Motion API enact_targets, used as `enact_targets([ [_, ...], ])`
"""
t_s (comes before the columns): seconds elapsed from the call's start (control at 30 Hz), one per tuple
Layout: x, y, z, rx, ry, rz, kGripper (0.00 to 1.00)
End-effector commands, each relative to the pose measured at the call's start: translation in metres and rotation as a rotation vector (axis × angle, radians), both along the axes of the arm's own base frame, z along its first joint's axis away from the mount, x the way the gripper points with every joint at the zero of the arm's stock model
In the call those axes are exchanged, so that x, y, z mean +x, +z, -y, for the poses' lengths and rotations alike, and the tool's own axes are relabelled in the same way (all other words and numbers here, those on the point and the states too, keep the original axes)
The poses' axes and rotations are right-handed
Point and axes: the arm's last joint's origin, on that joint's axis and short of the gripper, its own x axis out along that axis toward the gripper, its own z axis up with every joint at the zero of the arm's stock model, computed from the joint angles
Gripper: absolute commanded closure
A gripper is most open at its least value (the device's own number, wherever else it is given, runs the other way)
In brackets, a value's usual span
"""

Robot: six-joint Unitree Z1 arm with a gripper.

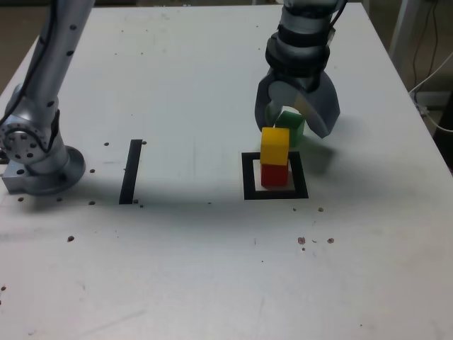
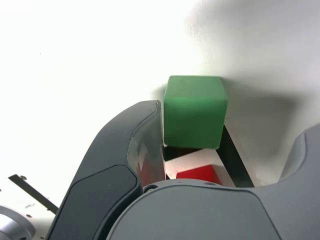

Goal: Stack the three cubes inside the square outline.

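A yellow cube (image 1: 274,145) sits on a red cube (image 1: 274,174) inside the black square outline (image 1: 248,177). The green cube (image 1: 291,127) rests on the table just behind the outline, apart from the stack. My gripper (image 1: 294,126) hangs over the back of the stack, jaws spread wide and holding nothing. In the exterior view the green cube shows between the two jaws. The wrist view shows the green cube (image 2: 194,112) just ahead of one jaw, with the red cube (image 2: 197,175) and part of the outline (image 2: 235,162) below it. The yellow cube is hidden there.
A straight black tape strip (image 1: 131,171) lies on the white table (image 1: 212,269) toward the exterior view's left. The arm's base (image 1: 35,163) stands at the left edge. Small dark specks dot the tabletop. Cables (image 1: 432,78) hang beyond the right edge.
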Motion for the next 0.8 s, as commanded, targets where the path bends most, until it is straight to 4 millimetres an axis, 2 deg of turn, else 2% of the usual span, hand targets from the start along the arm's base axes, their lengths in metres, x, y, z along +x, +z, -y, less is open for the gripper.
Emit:
enact_targets([
  [0.0,0.001,-0.004,-0.005,0.005,0.007,-0.009,0.12],
  [0.23,0.001,-0.009,-0.013,0.009,0.026,-0.023,0.32],
  [0.43,0.002,-0.016,-0.013,-0.017,0.025,-0.042,0.37],
  [0.57,0.002,-0.015,-0.013,-0.031,0.016,-0.037,0.45],
  [0.63,0.002,-0.015,-0.013,-0.036,0.014,-0.033,0.51],
  [0.77,0.003,-0.014,-0.012,-0.039,0.013,-0.019,0.69],
])
